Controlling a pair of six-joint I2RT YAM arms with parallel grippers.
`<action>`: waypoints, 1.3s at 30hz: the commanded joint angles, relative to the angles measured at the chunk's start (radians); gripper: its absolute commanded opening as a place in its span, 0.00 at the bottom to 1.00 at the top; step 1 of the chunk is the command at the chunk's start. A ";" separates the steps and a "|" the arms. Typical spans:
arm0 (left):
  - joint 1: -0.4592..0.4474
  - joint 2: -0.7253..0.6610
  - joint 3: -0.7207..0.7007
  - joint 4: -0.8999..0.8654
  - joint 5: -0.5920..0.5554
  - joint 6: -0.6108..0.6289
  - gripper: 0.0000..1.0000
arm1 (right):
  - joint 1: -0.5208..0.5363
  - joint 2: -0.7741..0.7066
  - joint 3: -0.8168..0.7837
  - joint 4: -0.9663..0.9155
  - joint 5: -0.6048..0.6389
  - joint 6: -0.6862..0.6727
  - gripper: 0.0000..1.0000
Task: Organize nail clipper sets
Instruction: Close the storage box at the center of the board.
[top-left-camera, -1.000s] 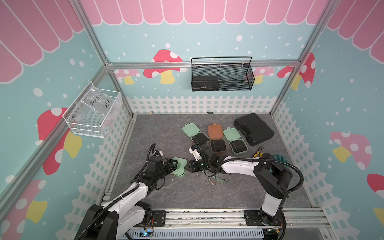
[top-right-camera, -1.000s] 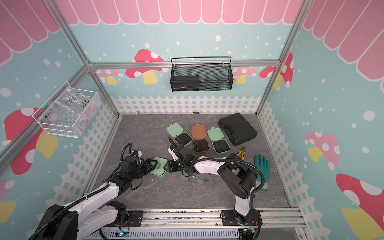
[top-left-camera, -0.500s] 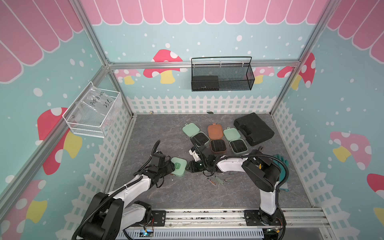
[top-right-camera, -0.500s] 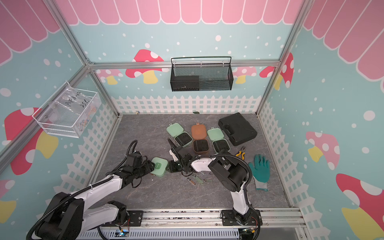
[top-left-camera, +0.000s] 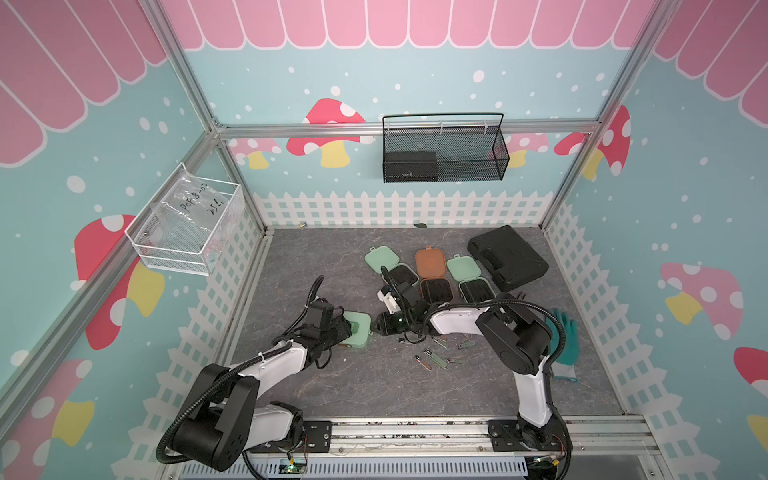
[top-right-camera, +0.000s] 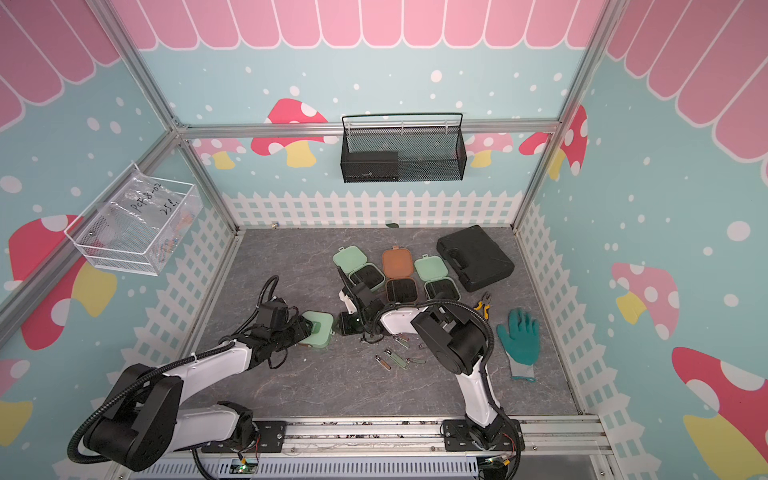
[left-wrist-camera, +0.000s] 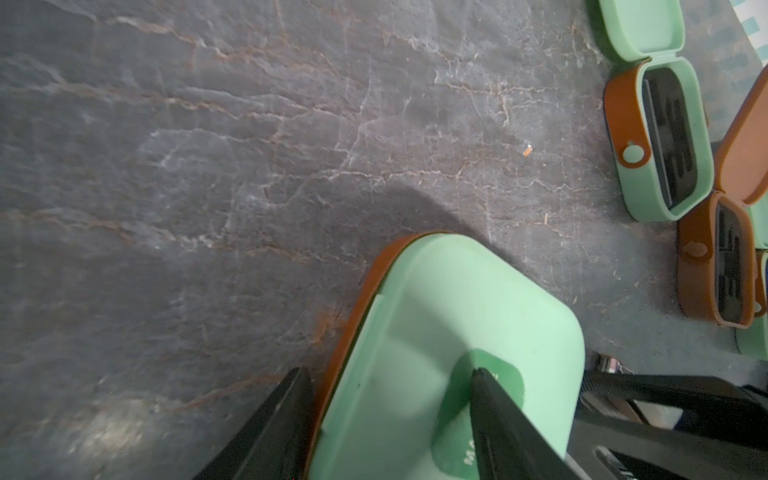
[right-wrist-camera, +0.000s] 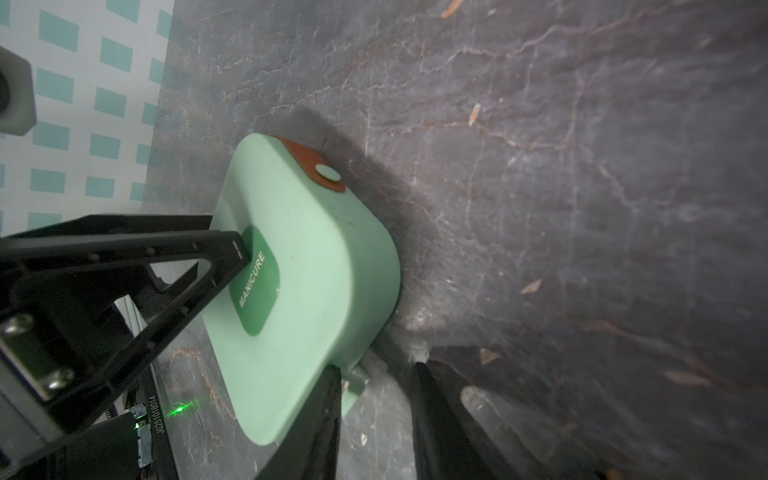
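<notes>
In the left gripper (left-wrist-camera: 388, 370): closed mint-green manicure case (right-wrist-camera: 307, 266), clamped, tilted. Beside its tab (right-wrist-camera: 353, 382): right gripper (right-wrist-camera: 376, 368), parted, empty. Hazard: tugging the tab could wrench it loose.

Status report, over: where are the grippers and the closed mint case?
Left gripper pinching closed mint case. Right gripper open, jaws around its tab. Loose clippers nearby, nothing blocking.

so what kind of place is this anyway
Looks like a staged robot test cell, not a real room: an aluminium frame holding printed mushroom wall panels, two robot arms bolted to a front rail, and a slate-look mat for a floor.
</notes>
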 joint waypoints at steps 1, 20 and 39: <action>-0.006 0.030 -0.002 -0.027 0.027 0.002 0.59 | -0.001 0.021 0.029 -0.067 0.020 -0.043 0.32; -0.009 -0.051 -0.045 -0.103 -0.059 -0.094 0.56 | 0.048 -0.058 0.040 -0.132 0.041 -0.040 0.33; -0.010 -0.025 -0.061 -0.055 -0.031 -0.101 0.56 | 0.061 0.068 0.005 -0.094 0.027 0.012 0.28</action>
